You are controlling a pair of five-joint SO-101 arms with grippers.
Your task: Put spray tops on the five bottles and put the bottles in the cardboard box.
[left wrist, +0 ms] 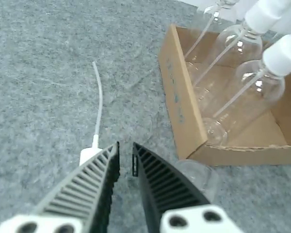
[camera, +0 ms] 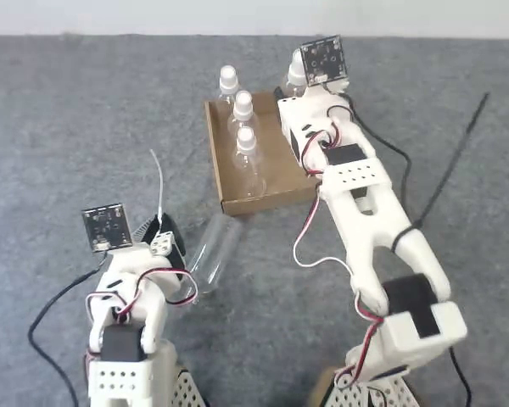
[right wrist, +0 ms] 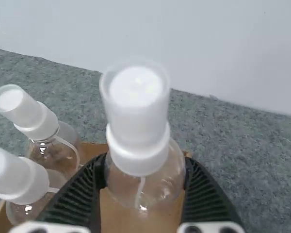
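Three capped bottles [camera: 248, 153] stand in a row inside the cardboard box [camera: 276, 165], and they also rise from the cardboard box [left wrist: 180, 109] as three capped bottles [left wrist: 254, 80]. My right gripper [camera: 299, 85] is shut on a fourth capped bottle [right wrist: 138, 145], held upright over the box's far right corner. An uncapped clear bottle [camera: 214, 250] lies on the carpet beside my left gripper [left wrist: 125, 145]. The left jaws stand almost together with nothing between them. A loose spray top [left wrist: 89, 155] with its long tube [left wrist: 98, 102] lies just beside one finger, partly hidden under it.
Grey carpet covers the table on all sides. Black cables [camera: 445, 170] trail to the right of the right arm. A pale wall [right wrist: 208, 43] stands behind the box. Open carpet lies to the left of the box.
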